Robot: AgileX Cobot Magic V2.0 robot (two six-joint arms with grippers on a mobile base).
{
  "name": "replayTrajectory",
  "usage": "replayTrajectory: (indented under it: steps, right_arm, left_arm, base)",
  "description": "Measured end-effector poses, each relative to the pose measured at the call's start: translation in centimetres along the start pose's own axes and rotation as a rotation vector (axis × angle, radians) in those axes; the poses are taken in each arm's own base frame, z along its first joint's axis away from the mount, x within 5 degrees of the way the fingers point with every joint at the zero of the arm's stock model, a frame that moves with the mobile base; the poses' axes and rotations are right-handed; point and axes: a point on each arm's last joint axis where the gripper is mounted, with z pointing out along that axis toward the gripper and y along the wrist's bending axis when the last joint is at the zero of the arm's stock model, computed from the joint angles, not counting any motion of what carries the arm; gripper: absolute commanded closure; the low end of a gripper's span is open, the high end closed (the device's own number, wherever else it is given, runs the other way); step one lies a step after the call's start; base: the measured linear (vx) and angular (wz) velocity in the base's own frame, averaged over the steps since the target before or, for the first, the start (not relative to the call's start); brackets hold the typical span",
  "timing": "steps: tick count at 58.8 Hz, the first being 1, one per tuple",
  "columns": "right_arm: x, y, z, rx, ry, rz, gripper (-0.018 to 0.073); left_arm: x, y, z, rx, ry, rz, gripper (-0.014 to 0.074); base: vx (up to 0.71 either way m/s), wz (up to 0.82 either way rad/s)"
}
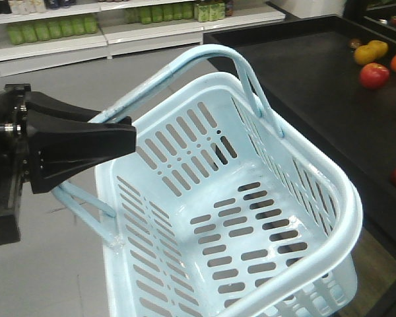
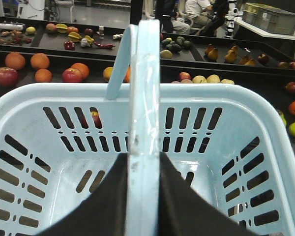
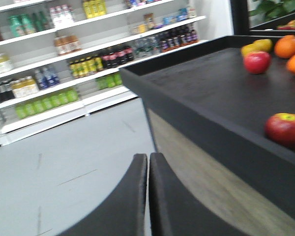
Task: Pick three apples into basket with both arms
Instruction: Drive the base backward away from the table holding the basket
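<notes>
While empty, basket [image 2: 64,91]: hung by handles [image 2: 145,98]; swing likely once loaded.
Left tool [image 2: 143,162]: clamped on both handles; slippage risk.
Right tool [image 3: 148,160]: closed, empty; may knock apple [image 3: 285,130] rolling.

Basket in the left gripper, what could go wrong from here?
1. The basket hangs tilted from its handles, pinched only by the left gripper; added weight may make it swing or slip.
2. The right gripper is shut and apparently below the table's raised rim; it could knock the rim when reaching over it.
</notes>
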Motion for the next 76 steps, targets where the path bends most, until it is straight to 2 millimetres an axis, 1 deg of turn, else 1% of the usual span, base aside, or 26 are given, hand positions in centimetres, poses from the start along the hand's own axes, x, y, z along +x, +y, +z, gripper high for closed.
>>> replayTrajectory:
  steps: [43, 76]
  right_arm:
    - [0.00, 0.00, 0.00, 0.000, 0.000, 0.000, 0.0564]
    - [0.00, 0.00, 0.00, 0.000, 0.000, 0.000, 0.0564]
  left_arm:
    - [0.00, 0.00, 0.00, 0.000, 0.000, 0.000, 0.0602]
    - [0.00, -0.01, 0.00, 0.001, 0.000, 0.000, 0.0602]
  base:
    - [-0.11, 0.41]
    - [-0.01, 0.23]
